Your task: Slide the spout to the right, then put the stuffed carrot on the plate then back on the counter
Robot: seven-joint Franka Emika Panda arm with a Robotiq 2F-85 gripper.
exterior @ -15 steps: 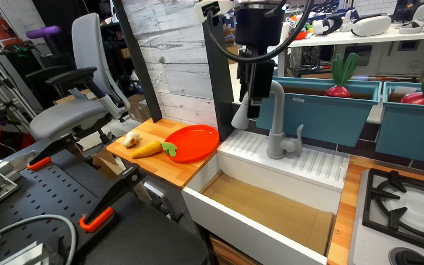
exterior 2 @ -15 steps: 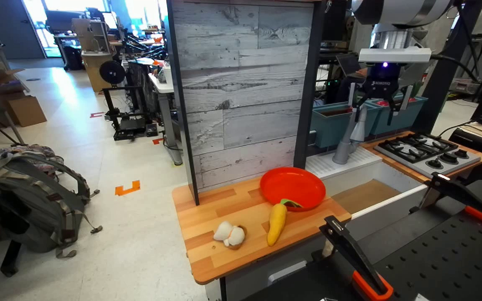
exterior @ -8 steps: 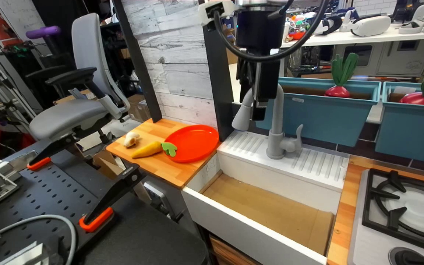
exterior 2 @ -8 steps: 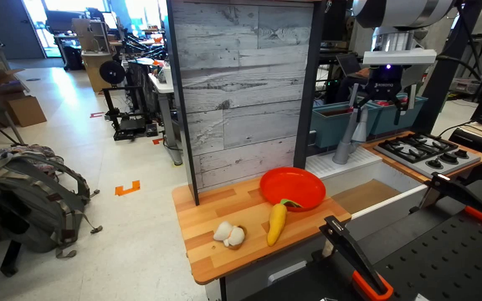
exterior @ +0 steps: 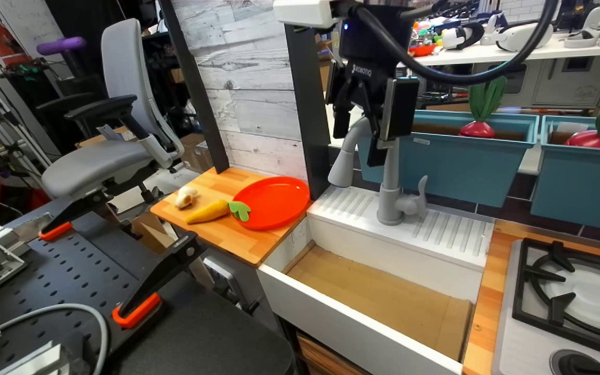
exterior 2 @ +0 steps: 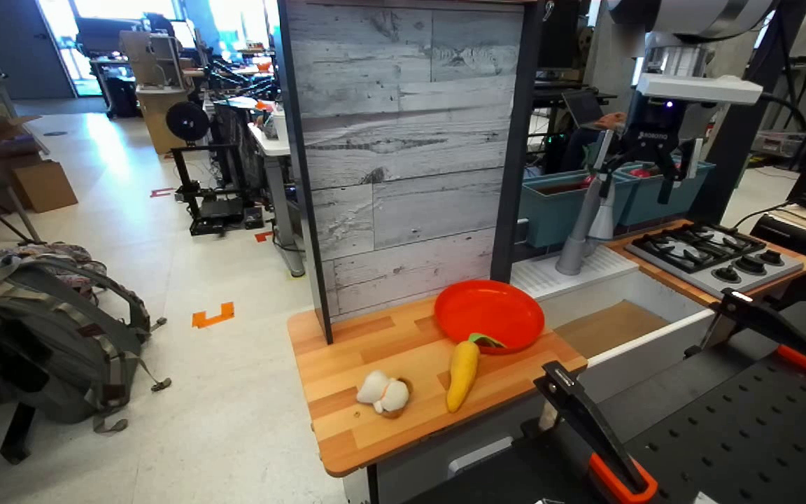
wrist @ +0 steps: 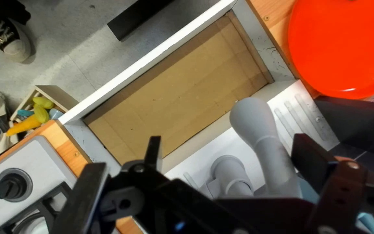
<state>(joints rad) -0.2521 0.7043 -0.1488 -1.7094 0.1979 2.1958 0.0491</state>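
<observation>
We see fingers point(wrist: 154, 150) spread apart; spout point(wrist: 272, 154) shows between them in wrist view, head toward eleven o'clock, contact we cannot tell; in both exterior views carrot point(exterior 2: 464, 374) on desk point(exterior 2: 354, 350), green top over plate point(exterior 2: 490, 308) rim

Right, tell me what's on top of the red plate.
The stuffed carrot lies on the counter, only its green tuft overlapping the plate in both exterior views. The plate's surface under the tuft is covered.

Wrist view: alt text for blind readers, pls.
Open black gripper, matte grey gooseneck spout showing between its fingers. Beyond, a white rectangular sink lined with brown cardboard; upper right, a round red-orange plastic plate on the tan wooden counter.
</observation>
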